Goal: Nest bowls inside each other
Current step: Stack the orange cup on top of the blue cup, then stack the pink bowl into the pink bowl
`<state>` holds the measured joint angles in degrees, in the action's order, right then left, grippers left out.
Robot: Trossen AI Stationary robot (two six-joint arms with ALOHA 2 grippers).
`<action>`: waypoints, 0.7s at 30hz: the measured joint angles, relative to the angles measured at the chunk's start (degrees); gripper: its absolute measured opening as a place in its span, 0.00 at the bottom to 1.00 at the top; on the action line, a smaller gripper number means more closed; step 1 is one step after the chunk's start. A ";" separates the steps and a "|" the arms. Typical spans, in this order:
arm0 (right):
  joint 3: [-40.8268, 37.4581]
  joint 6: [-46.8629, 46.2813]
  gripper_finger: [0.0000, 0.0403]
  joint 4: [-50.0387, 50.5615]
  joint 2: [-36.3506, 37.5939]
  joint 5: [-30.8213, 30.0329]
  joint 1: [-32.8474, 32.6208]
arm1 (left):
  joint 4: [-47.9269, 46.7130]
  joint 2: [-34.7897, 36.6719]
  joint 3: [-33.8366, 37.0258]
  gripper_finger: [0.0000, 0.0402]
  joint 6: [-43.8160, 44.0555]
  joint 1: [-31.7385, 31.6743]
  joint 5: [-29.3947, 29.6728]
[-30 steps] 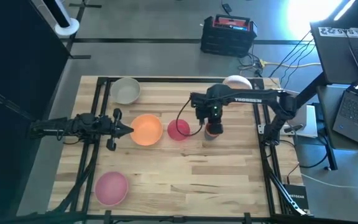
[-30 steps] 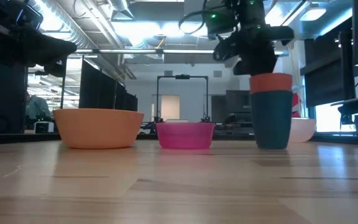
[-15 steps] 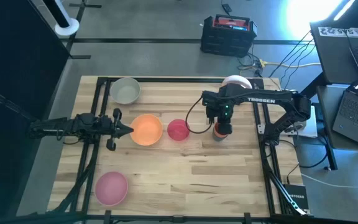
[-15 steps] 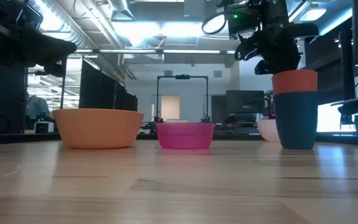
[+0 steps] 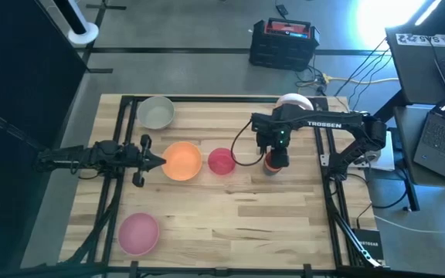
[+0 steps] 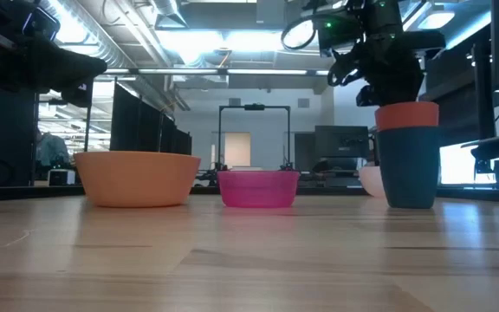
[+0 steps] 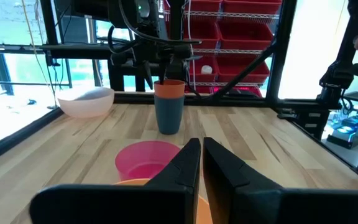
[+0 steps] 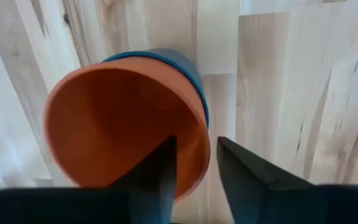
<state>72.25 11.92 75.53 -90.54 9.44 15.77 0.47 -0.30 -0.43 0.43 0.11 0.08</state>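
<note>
Looks like the end of a placing step. Small orange-red cup (image 6: 407,115) seated in the dark blue cup (image 6: 408,169), both upright on the desk (image 5: 238,224) toward its right side, near the red-pink bowl (image 5: 221,161) but not touching it.

Right jaws directly above the pair, parted, one finger inside the orange-red rim and one outside, seemingly not pressing the wall. Left jaws pressed together, holding nothing, waiting at the left edge just beside the orange bowl (image 5: 181,161).

Next, probably: raise the right jaws straight up, without tipping the tall pair, then choose the next piece to nest. Grey-white bowl (image 5: 157,113), pink bowl (image 5: 138,233) and pale bowl (image 5: 293,101) not yet nested, all well apart.

- **Right wrist view only:** the free gap around the rim.
- **Low view only:** the band of orange-red left above the blue edge.
- **High view only:** the whole spread of bowls.
</note>
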 joint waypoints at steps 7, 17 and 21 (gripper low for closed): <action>3.20 -0.32 0.39 2.39 2.92 1.18 0.00 | 0.00 0.01 0.00 0.00 0.00 -0.01 0.00; 14.81 -2.65 0.39 -7.13 3.19 6.34 -2.07 | 0.00 0.01 0.01 0.00 0.00 0.01 0.00; 15.98 -4.47 0.39 -15.59 1.56 8.53 -5.17 | 0.00 0.01 0.01 0.00 0.00 0.00 0.00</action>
<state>88.23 7.45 59.94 -88.99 17.97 10.60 0.47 -0.30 -0.43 0.43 0.11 0.08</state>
